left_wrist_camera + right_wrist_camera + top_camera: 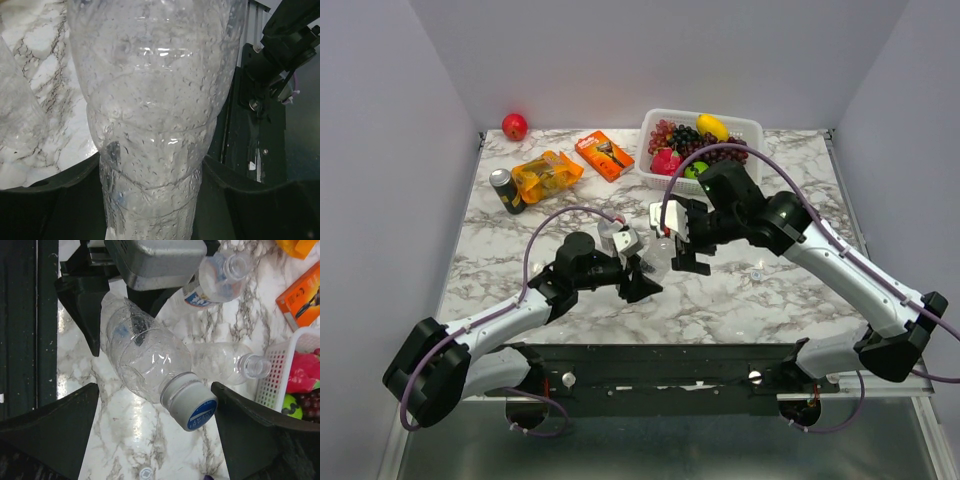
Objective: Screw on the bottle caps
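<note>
**A:** Where does it stand?

**B:** The left gripper (150, 200) is clamped on the lower body of the held bottle (145, 355), which is tilted with its neck toward the right wrist camera. A blue-topped cap (192, 407) sits on that neck. The right gripper (155, 386) has its fingers wide apart, one on either side of the cap, and touches nothing.

**A:** Is the cap threaded on?

**B:** I cannot tell. It looks seated, but a cap that is only resting there could tip off if one finger reaches it before the other.

**A:** What else worries you?

**B:** The twist. The bottle wall is thin and beaded with droplets, so I judge it slippery and soft. Once the right gripper turns the cap, the whole bottle may spin inside the left gripper, and the thread would not tighten. A harder squeeze to stop that could buckle the wall.

**A:** And cross-threading?

**B:** It is possible if the cap sits crooked when the turn begins, since the bottle is at a slant.

**A:** Any neighbours at risk?

**B:** Two. The labelled bottle (210, 282) and the bare bottle (220, 362) stand open-necked on the tabletop (120, 440), just behind the held one. A wide swing could knock them toward the basket (280, 365). A loose cap (146, 472) also lies near the right gripper and could be flicked away.
</note>
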